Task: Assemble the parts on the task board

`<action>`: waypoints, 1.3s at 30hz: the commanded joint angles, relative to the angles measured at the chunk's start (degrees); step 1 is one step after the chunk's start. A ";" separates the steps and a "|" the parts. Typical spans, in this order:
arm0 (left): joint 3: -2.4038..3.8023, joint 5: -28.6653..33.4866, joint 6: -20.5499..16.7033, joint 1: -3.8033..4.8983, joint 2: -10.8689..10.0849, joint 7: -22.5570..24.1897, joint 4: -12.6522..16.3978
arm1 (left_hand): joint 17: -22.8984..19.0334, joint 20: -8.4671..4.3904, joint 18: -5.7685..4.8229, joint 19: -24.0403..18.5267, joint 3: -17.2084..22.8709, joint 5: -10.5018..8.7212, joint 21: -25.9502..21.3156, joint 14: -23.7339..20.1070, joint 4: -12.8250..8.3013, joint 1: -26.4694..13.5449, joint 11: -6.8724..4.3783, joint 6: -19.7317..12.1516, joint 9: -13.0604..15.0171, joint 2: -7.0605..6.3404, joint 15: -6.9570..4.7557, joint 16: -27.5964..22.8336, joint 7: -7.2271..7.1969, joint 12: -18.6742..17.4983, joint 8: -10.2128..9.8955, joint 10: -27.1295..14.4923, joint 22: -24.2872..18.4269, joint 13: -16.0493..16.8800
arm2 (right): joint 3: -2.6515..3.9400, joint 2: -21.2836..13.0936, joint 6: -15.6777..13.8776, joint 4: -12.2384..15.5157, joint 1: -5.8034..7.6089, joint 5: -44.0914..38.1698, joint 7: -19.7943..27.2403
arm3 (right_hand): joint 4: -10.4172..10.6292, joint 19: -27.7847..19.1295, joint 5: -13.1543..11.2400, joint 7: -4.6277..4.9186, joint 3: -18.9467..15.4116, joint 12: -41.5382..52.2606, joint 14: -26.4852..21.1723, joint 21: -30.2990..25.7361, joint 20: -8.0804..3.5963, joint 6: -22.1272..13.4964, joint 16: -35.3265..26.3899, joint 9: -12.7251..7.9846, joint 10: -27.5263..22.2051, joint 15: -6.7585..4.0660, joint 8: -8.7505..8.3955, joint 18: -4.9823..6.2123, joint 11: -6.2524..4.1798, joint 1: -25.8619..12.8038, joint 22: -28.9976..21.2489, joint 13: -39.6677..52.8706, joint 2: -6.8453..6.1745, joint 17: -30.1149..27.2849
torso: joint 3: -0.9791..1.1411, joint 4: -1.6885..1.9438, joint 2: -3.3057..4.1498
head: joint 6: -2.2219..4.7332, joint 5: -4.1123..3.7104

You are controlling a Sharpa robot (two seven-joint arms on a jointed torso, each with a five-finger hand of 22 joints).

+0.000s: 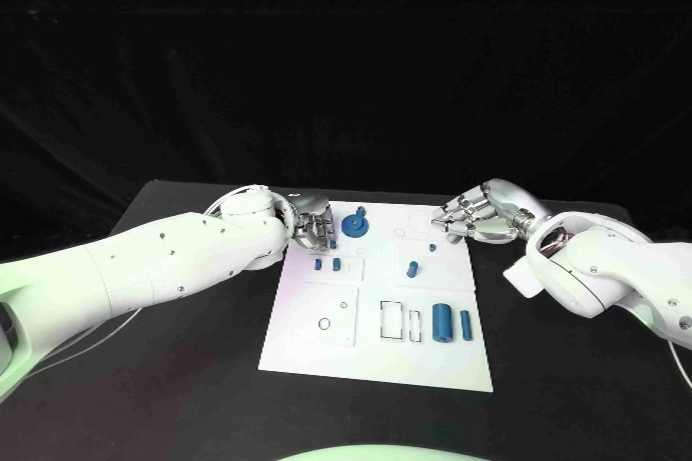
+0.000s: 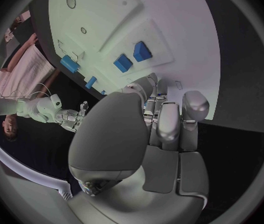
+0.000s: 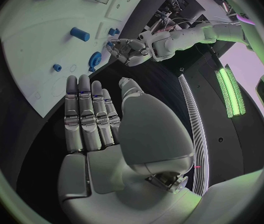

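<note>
Task board (image 1: 378, 353) lies between the left hand (image 1: 315, 227) and right hand (image 1: 476, 215), both empty, left fingers curled, right fingers extended.

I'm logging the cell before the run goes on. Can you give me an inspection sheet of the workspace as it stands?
Surface: black table, bare around the board.
Job's things: white task board in the middle; blue parts on it, among them a round part by the far edge, two small blocks and two cylinders lying flat beside rectangular slots.
Clutter: nothing seen.
Hands: left hand over the board's far left corner, right hand over its far right corner; both hold nothing, left fingers curled, right fingers straight and side by side.
Cables: thin white cable under the left arm.
Surroundings: dark backdrop.
</note>
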 commanded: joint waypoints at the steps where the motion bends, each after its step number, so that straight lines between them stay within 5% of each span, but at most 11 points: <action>1: 0.03 0.19 -0.14 0.02 -0.56 -0.65 0.56 | 0.03 -0.09 -0.44 -0.37 0.33 0.19 -0.35 -0.03 -0.09 -0.23 0.31 -0.20 -0.05 -0.13 0.35 0.27 -0.01 -0.15 -0.20 -0.04 -0.15 0.04 | 0.00 -0.12 1.36 -0.74 -0.03 -3.11 -0.15 | -1.74 1.38 -2.23 -0.05 1.11 -0.37 1.47 0.44 -0.18 -0.15 0.60 0.00 -0.40 -0.72 0.00 0.80 -0.17 2.55 0.17 -0.40 0.03 0.25 | -0.02 -0.03 -0.01 | 0.12 -0.07; 9: 0.18 2.93 -6.21 0.08 -3.84 1.05 2.78 | 0.24 -0.09 -0.33 -0.62 0.87 0.24 -0.57 0.06 -0.39 0.05 0.21 0.69 0.05 -0.07 0.28 0.51 -0.18 -0.28 0.15 0.14 -0.55 0.13 | 0.01 0.24 3.36 -3.12 0.01 -18.15 -2.48 | -5.53 9.32 -6.15 -1.34 4.32 -1.03 12.43 7.93 -3.98 1.69 6.59 0.14 1.48 -4.07 0.70 0.78 -1.83 7.04 4.69 -2.07 -1.19 3.87 | 0.03 0.02 -0.04 | 0.32 -0.88; 16: 0.60 20.11 -15.74 0.27 -7.78 5.48 5.89 | -4.49 0.07 2.08 -8.95 1.61 0.16 -8.40 -2.08 0.08 -1.26 0.24 1.95 0.09 -0.71 0.43 -2.20 -0.12 -0.49 0.44 0.66 -12.83 0.48 | 0.01 2.09 5.22 -4.98 0.02 -35.73 -6.84 | -5.93 11.78 -6.97 -2.41 6.49 -2.24 15.95 15.48 -5.87 2.40 15.15 -0.12 3.41 -5.52 0.28 0.57 -3.27 5.97 11.04 -3.24 -2.65 10.89 | 0.03 -0.05 -0.04 | 0.76 -2.15; 17: 0.64 23.79 -17.16 0.29 -8.41 5.98 6.55 | -7.63 0.12 2.64 -11.24 1.74 0.16 -10.67 -3.58 0.10 -1.38 0.28 1.90 0.03 -0.83 0.48 -4.24 -0.05 -0.56 0.33 0.58 -15.96 0.54 | 0.01 2.49 5.44 -5.36 0.01 -37.92 -7.53 | -5.79 11.79 -7.03 -2.58 6.83 -2.44 16.03 16.34 -5.89 2.40 16.66 -0.15 3.42 -5.62 0.19 0.52 -3.14 5.67 11.86 -3.36 -2.73 11.96 | 0.03 0.02 -0.03 | 0.85 -2.62; 18: 0.67 26.96 -18.15 0.30 -8.92 6.21 7.09 | -15.21 0.18 3.16 -13.38 1.89 0.15 -12.84 -6.82 0.12 -1.46 0.40 1.85 -0.02 -0.90 0.55 -9.24 0.03 -0.64 0.24 0.47 -18.88 0.58 | 0.01 2.83 5.60 -5.70 -0.02 -39.50 -8.06 | -5.79 12.08 -7.15 -2.57 7.07 -2.65 15.84 17.47 -5.95 2.31 18.69 -0.19 3.38 -5.69 0.06 0.51 -3.38 5.46 12.87 -3.47 -3.13 13.25 | 0.03 0.06 -0.02 | 0.87 -2.85; 21: 0.77 39.10 -21.04 0.36 -10.63 6.75 8.87 | -27.14 0.36 3.45 -15.62 2.98 0.20 -15.70 -12.48 -0.20 -1.16 0.79 1.58 -0.23 -0.75 0.88 -18.34 0.44 -0.98 -0.06 -0.26 -21.50 0.65 | -0.01 4.22 5.98 -7.07 -0.32 -43.64 -9.50 | -5.24 15.42 -7.35 -2.75 8.10 -3.30 16.05 30.03 -5.96 2.22 28.27 -0.23 2.90 -5.76 -0.21 -1.23 -3.03 4.38 23.90 -3.73 -3.67 19.84 | -0.10 0.06 0.05 | 1.00 -3.25; 25: 0.81 53.03 -22.79 0.38 -12.45 9.67 10.83 | -28.48 0.69 3.42 -16.23 3.03 0.11 -16.95 -13.39 -0.03 -1.99 1.11 1.39 -0.38 -1.09 1.20 -20.17 0.76 -1.03 -0.15 -0.90 -22.24 0.69 | -0.02 6.44 6.62 -9.27 -0.78 -46.76 -10.30 | -4.83 17.76 -7.45 -2.36 9.48 -3.72 16.39 41.04 -5.71 2.20 43.63 -0.21 2.51 -5.44 -0.37 -2.73 -2.76 3.58 33.82 -3.81 -4.36 32.54 | 0.01 0.03 0.04 | 1.07 -3.40; 29: 0.82 62.62 -20.76 0.34 -13.90 15.63 12.95 | -30.29 1.25 3.34 -17.91 3.03 0.07 -19.09 -16.15 -0.37 -1.98 1.71 0.69 -0.60 -0.38 1.79 -22.77 1.21 -0.98 -0.23 -2.55 -23.37 0.63 | -0.02 7.91 7.66 -10.87 -1.25 -47.96 -10.38 | -4.80 19.88 -7.53 -2.08 10.98 -3.89 16.45 50.32 -5.43 2.45 54.53 -0.15 2.54 -5.20 -0.36 -4.01 -2.54 3.15 42.17 -3.80 -4.85 41.51 | -0.22 0.23 0.07 | 1.04 -3.77; 39: 0.75 69.43 -18.28 0.24 -15.93 21.50 16.77 | -31.39 1.59 3.36 -18.70 2.32 0.00 -20.14 -17.21 -0.98 -1.96 1.97 0.17 -0.74 0.00 2.05 -23.83 1.45 -0.36 -0.16 -3.31 -23.91 0.75 | -0.02 9.84 9.67 -12.40 -2.35 -48.92 -9.77 | -4.90 20.89 -7.20 -2.04 12.31 -4.27 16.12 55.65 -5.14 3.19 60.53 -0.04 2.28 -5.02 -0.17 -4.73 -2.45 2.56 47.16 -3.91 -5.35 46.17 | -0.18 0.09 0.02 | 0.90 -3.71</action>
